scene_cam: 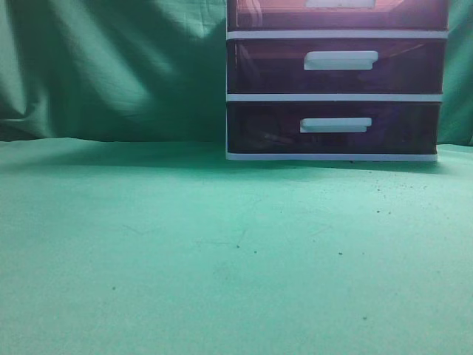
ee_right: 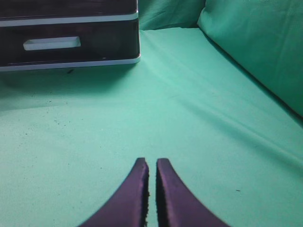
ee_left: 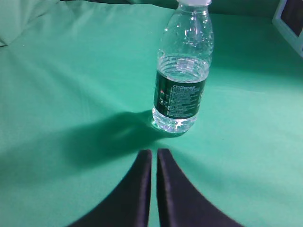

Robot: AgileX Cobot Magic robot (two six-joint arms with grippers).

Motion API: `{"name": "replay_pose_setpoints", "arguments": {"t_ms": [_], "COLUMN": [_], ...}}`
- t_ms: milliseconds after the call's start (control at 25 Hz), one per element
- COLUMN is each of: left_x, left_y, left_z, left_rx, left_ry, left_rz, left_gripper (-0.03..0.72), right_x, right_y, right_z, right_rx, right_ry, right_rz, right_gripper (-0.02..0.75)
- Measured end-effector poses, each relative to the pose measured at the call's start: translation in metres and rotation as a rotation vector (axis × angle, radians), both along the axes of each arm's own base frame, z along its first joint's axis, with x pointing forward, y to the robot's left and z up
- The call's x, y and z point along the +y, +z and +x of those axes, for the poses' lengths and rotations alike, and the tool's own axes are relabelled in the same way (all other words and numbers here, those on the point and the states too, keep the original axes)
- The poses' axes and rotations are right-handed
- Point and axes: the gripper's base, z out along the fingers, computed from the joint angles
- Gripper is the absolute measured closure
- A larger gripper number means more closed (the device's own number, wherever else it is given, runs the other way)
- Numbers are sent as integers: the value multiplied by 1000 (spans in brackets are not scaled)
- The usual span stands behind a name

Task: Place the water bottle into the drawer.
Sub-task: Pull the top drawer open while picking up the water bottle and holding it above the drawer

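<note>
Green cloth [scene_cam: 185, 259] covers the table in all views. Bottle [ee_left: 182, 71]: clear plastic, dark label, part filled, upright on the cloth just ahead of the left gripper [ee_left: 154, 153]; only the left wrist view shows it. Left gripper: fingers nearly touching, nothing held. Right gripper [ee_right: 151, 163]: likewise narrow and empty, low over bare cloth, the cabinet [ee_right: 71, 42] well ahead to its left.

Drawer [scene_cam: 336, 13]: top of three, reddish front, cut off by the upper edge of the exterior view; whether it is pulled out cannot be told.

Step judged in hand: grasping the bottle. The left fingers are best spread wider than the body, then closed across the label band, so the bottle is kept upright.

Neither gripper is seen from the exterior view.
</note>
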Motion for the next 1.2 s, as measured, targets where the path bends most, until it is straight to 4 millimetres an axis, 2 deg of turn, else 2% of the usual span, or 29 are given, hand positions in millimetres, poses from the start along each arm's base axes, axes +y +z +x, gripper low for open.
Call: {"name": "replay_pose_setpoints", "arguments": {"t_ms": [800,880,1000,1200], "left_x": [0,-2,-3,2], "left_y": [0,3,18,38], "left_z": [0,1,3,2], "left_rx": [-4,-45,-212,-442], "left_ry": [0,4,14,37], "left_rz": [0,-94,-247,-284], "left_gripper": [688,688,688,688], "right_x": [0,0,0,0], "right_y": [0,0,0,0], "right_z": [0,0,0,0], "right_rx": [0,0,0,0], "right_ry": [0,0,0,0], "right_rz": [0,0,0,0], "right_gripper": [691,691,691,691]}}
